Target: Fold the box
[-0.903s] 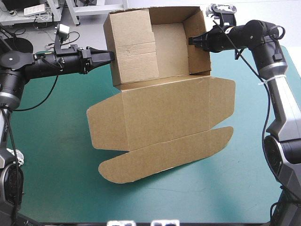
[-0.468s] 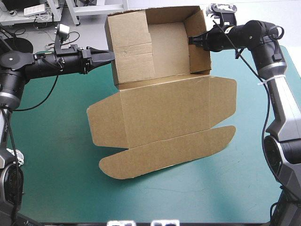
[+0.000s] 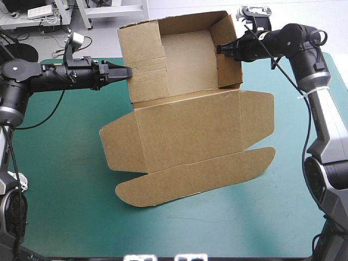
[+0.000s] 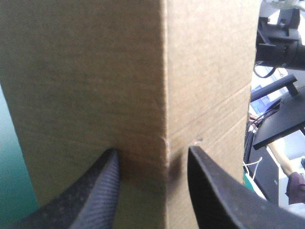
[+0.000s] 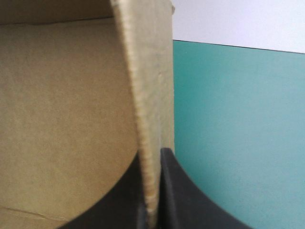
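Teal-green table (image 3: 65,206); brown box (image 3: 185,130) on it, lid flat

The box (image 3: 163,81) blocks the middle of the tabletop's (image 3: 60,185) far edge. Its raised walls stand between my two grippers. Its flat lid (image 3: 190,136) and flaps cover the centre, nearly to the near edge. My left gripper (image 4: 151,150) is spread against the left wall's outer corner, so there is no way ahead. My right gripper (image 5: 151,157) is clamped on the right wall, board between the fingers. The box's inside is open from above. Bare tabletop lies along the left, near and right edges, free for passing.
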`<control>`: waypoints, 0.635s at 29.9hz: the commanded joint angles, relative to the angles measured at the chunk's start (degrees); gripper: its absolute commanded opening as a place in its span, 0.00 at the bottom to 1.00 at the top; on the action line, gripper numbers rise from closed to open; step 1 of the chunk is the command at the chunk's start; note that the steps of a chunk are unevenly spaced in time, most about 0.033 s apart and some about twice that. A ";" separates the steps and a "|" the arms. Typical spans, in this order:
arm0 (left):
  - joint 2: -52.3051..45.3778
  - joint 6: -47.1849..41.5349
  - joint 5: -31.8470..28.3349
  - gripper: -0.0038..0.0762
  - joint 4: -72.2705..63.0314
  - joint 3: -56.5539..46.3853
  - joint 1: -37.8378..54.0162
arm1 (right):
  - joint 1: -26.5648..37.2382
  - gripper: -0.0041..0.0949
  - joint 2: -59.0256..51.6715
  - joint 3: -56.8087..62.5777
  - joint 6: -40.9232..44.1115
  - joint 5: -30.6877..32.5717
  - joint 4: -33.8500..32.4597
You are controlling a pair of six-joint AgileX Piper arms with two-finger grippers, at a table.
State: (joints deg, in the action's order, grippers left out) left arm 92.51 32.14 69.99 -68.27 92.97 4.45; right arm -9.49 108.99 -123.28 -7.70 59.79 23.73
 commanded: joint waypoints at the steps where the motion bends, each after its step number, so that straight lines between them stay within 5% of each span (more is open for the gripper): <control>1: -2.78 -0.06 0.12 0.46 -1.69 1.49 -0.50 | -1.52 0.04 -3.07 -1.77 0.51 -3.03 2.78; 12: -2.78 -6.65 -7.42 0.45 14.13 1.49 -0.50 | -8.51 0.04 -3.18 -1.77 2.04 -3.00 -1.77; 19: -2.67 -7.09 -13.21 0.29 17.00 1.49 -0.50 | -9.74 0.04 -3.80 -1.77 4.13 -1.70 -0.82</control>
State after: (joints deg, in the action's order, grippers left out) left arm 92.51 25.82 61.69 -47.86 92.97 4.45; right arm -18.18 108.99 -123.28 -4.08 60.01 17.35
